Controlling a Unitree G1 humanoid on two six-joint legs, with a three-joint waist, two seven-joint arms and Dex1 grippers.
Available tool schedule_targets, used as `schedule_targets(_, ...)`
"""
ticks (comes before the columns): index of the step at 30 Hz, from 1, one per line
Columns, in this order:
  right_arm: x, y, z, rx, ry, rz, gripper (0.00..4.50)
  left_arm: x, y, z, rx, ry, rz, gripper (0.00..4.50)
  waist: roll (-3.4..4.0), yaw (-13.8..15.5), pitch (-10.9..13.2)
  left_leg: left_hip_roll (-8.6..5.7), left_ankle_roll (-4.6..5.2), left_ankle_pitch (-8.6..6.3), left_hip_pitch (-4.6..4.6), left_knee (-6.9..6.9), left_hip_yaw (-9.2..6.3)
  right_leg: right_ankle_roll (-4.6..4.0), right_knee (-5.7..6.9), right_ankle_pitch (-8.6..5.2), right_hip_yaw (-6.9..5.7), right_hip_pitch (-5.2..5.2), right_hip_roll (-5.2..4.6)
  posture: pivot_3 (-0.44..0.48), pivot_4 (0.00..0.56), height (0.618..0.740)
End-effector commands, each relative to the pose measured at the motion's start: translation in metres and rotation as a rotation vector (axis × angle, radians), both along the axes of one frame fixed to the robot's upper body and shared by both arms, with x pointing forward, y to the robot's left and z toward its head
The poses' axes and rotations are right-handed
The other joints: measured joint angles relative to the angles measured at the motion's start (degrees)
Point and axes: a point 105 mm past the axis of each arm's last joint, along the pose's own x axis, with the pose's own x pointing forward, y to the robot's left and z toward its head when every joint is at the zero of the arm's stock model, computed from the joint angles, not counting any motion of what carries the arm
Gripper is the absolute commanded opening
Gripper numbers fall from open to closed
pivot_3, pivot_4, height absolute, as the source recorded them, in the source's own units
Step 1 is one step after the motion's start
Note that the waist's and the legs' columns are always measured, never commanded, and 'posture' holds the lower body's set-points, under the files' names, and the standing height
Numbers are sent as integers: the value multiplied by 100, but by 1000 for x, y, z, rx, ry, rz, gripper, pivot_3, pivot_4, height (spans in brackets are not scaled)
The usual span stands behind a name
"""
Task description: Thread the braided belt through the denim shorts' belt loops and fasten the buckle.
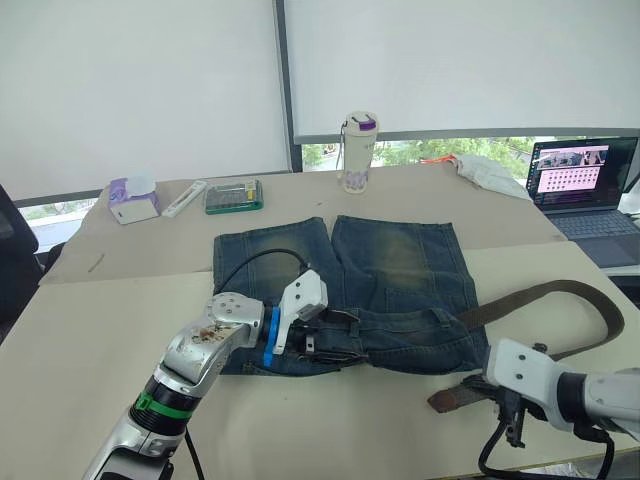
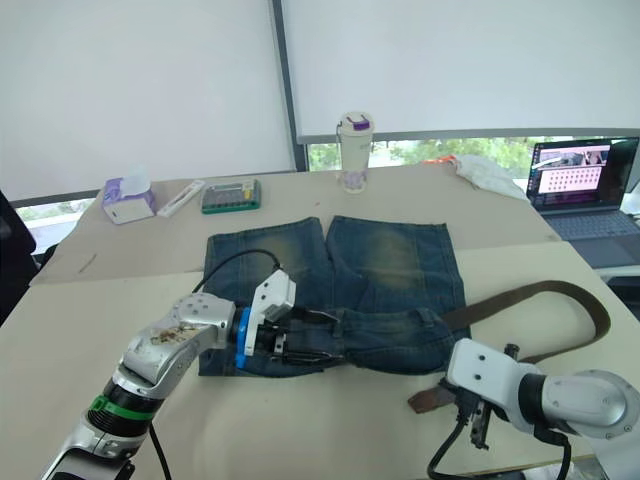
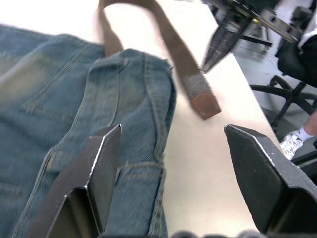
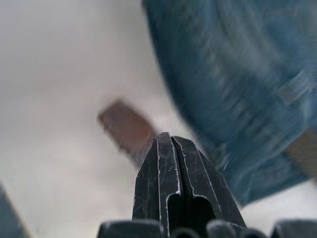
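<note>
The denim shorts (image 1: 390,260) lie flat mid-table, waistband toward me. The braided belt (image 1: 560,290) comes out of the waistband's right end, curves round to the right and returns, its reddish tip (image 1: 447,400) resting on the table near the front edge. My left gripper (image 1: 305,340) stands open over the band's left part; a belt loop (image 3: 141,167) sits between its fingers. The buckle is hidden. My right gripper (image 4: 166,136) is shut, fingertips just over the belt tip (image 4: 124,126).
At the back stand a bottle (image 1: 358,152), a green box (image 1: 233,196), a white remote (image 1: 185,198) and a tissue box (image 1: 133,200). A laptop (image 1: 585,185) and a white bag (image 1: 490,172) sit far right. The table's front edge runs just in front of the belt tip.
</note>
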Motion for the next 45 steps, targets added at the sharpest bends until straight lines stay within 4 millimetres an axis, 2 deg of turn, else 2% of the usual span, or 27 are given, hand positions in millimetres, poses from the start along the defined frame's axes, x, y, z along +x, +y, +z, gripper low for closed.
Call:
schedule_targets(1,-1,-7,5,-90,-21,32,0,3,-1,16,-35,-35,-24,4478,-1,16,0,-1,0,0,5,0,0,0,0,0,-1,-1,-1,0,150,740)
schedule_targets(4,-9,-9,-7,-141,-20,56,881,11,-1,17,-39,-66,0,4500,-1,30,0,-1,0,0,8,1,0,0,-1,0,-3,0,0,0,150,740)
schedule_targets(7,-8,-14,-17,-191,-48,51,1907,5,-1,15,-24,-82,-41,4500,-1,-15,0,-1,-11,6,5,0,2,0,2,0,0,0,0,0,150,740)
schedule_targets(16,11,-8,-26,-197,-103,38,1907,-24,19,10,51,21,-227,4500,-1,-31,2,3,-17,9,9,-5,3,0,2,-1,1,-2,4,0,150,740)
schedule_targets(22,12,-5,-26,-189,-82,48,90,-30,21,13,45,65,-262,4500,-1,-22,3,-1,2,-1,22,-4,0,-2,-1,0,-2,-3,-1,0,150,740)
schedule_targets(27,7,4,-17,-68,-57,4,40,-25,17,13,35,34,-229,4500,-1,-20,3,2,4,-2,21,-4,-1,-2,0,0,-1,-2,2,0,150,740)
schedule_targets(31,1,24,5,134,-20,0,40,-15,7,14,21,-36,-180,4500,-1,-21,3,2,6,-3,17,-4,-2,-3,-1,1,0,-1,2,0,150,740)
schedule_targets(34,-2,36,17,179,14,55,40,-9,-3,16,16,-63,-178,4500,-1,-17,3,2,13,-7,14,-4,-1,-5,0,2,1,-1,3,0,150,740)
schedule_targets(39,7,54,30,191,17,151,40,0,-21,18,36,-93,-206,4500,-1,-21,3,0,16,-9,21,-4,-2,-7,-3,4,-4,-3,2,0,150,740)
schedule_targets(45,18,69,38,195,-2,214,0,2,-31,17,72,-121,-266,2653,0,-23,2,1,2,-1,15,-4,-6,-7,-7,4,-10,-7,1,0,150,740)
